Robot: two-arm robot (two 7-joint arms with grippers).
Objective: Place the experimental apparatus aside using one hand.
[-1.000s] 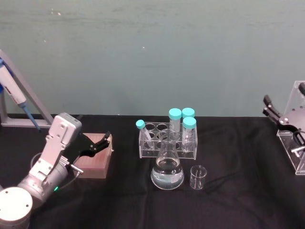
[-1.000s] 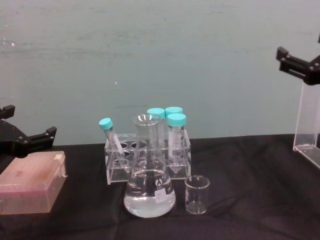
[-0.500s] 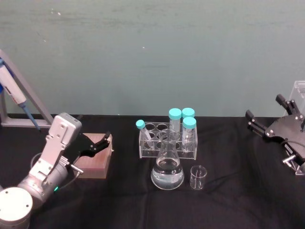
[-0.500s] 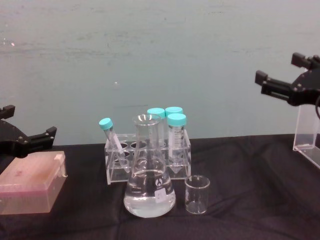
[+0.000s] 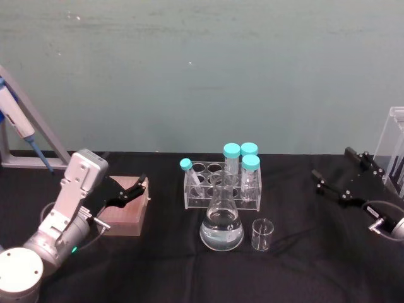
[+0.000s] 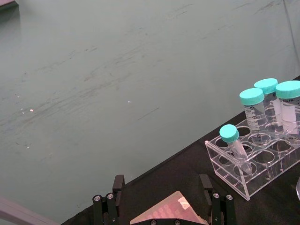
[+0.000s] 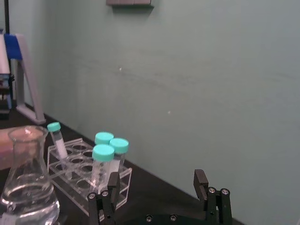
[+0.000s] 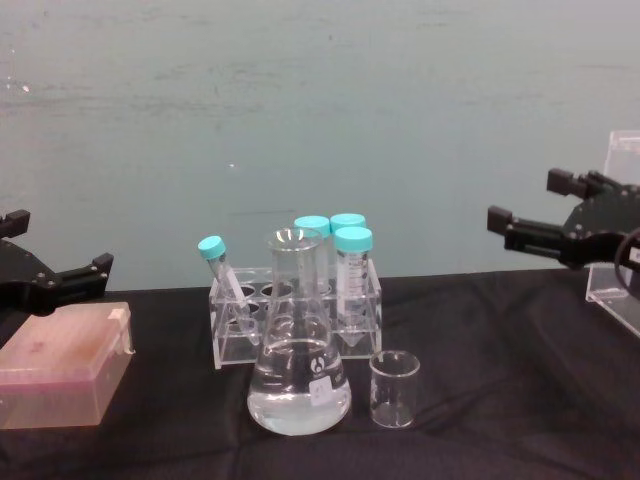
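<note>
At the table's (image 5: 303, 268) right edge, the right gripper (image 5: 331, 169) has been drawn off the acrylic stand (image 5: 396, 136) and lowered toward the central flask (image 5: 221, 222) and beaker (image 5: 262, 235), jaws wide and empty, so the stand is judged placed; the left gripper (image 5: 135, 188) is parked, jaws spread, by the pink box (image 5: 123, 221).

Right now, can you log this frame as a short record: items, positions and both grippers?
Flask: upright, clear liquid inside, before the rack
Beaker: empty, right of flask, not touching
Rack: four capped tubes, one leaning
Right gripper: jaws open, empty, raised right of the beaker
Left gripper: jaws open, over pink box
Stand: far right edge
</note>
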